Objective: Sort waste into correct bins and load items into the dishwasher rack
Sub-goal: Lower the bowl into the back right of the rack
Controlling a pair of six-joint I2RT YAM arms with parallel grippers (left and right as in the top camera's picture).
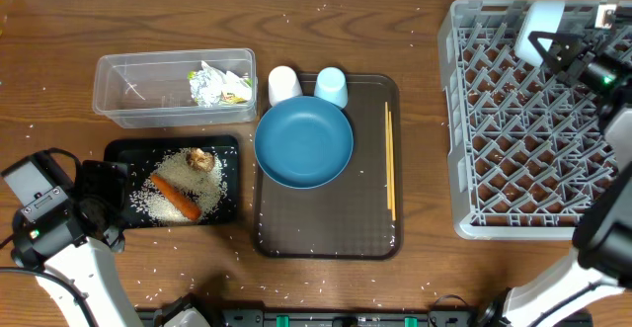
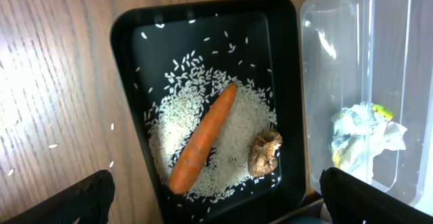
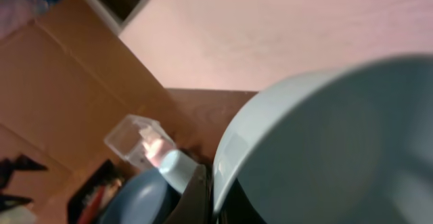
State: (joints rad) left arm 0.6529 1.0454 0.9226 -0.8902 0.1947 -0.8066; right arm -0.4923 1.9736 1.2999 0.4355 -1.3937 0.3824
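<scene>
At the desk's far right corner, the right fingers (image 3: 233,207) are clenched on the rim of the small white bowl (image 1: 541,21), above the grey rack (image 1: 494,120). It looks light, slick and breakable, so the rim pinch suits it. The left fingers (image 2: 81,200) hang spread over the black tray (image 2: 128,48).

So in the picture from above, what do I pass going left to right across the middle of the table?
black tray → blue plate → chopsticks → grey rack
</scene>
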